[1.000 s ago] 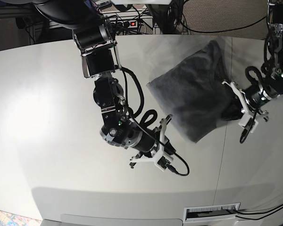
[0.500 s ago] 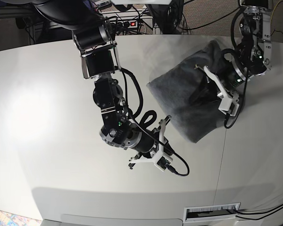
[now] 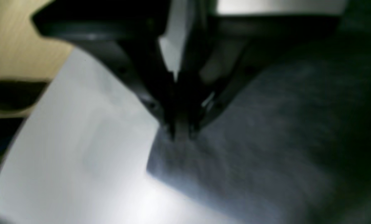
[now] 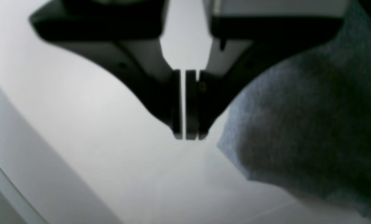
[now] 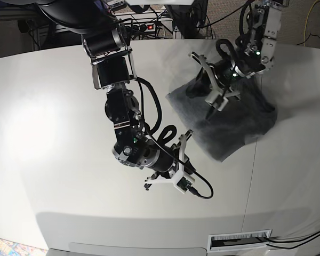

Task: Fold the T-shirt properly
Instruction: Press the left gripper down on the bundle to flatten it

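Observation:
The heather-grey T-shirt (image 5: 229, 125) lies as a folded bundle on the white table (image 5: 69, 133), right of centre. My left gripper (image 5: 191, 90) is over the shirt's far left part. In the left wrist view it (image 3: 180, 133) is shut on a pinch of the shirt's fabric (image 3: 266, 140) close to its edge. My right gripper (image 5: 188, 160) hangs well above the table just left of the shirt's near corner. In the right wrist view it (image 4: 187, 137) is shut and empty, with the shirt (image 4: 313, 124) just to its right, apart from it.
A power strip (image 5: 144, 25) and cables lie beyond the table's far edge. A seam (image 5: 250, 176) runs down the table on the right. A slotted white plate (image 5: 240, 241) sits at the near edge. The right arm's links (image 5: 120, 106) stand over the table's middle.
My left gripper has swept from the shirt's right edge up and left across it, carrying fabric over the bundle. The right arm has not moved.

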Controlling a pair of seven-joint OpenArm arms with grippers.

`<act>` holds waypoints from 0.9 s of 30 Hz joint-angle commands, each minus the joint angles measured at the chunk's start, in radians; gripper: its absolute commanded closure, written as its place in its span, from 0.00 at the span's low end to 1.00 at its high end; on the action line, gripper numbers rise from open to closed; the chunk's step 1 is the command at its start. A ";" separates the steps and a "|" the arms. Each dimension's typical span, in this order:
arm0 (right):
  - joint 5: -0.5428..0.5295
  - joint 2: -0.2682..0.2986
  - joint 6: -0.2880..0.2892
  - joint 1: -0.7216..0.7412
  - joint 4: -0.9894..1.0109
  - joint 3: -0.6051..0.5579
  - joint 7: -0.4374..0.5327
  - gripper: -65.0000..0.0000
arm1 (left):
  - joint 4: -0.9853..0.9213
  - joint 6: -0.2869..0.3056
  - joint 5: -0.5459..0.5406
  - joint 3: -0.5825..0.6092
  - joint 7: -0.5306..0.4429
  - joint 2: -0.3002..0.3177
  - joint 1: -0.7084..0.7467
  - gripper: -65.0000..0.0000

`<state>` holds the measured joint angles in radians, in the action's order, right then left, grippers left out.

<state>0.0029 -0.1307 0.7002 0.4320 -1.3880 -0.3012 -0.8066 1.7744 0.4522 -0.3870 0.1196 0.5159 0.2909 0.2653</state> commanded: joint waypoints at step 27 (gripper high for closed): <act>-0.014 -0.008 -0.002 0.050 -0.017 0.002 0.024 0.97 | -0.075 -0.097 0.174 0.034 -0.080 0.634 0.047 1.00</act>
<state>0.0006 -0.1307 0.7002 0.4492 -1.3880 -0.3012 -0.8104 1.7004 0.3595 -0.2276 0.1581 0.3965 0.9043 0.3099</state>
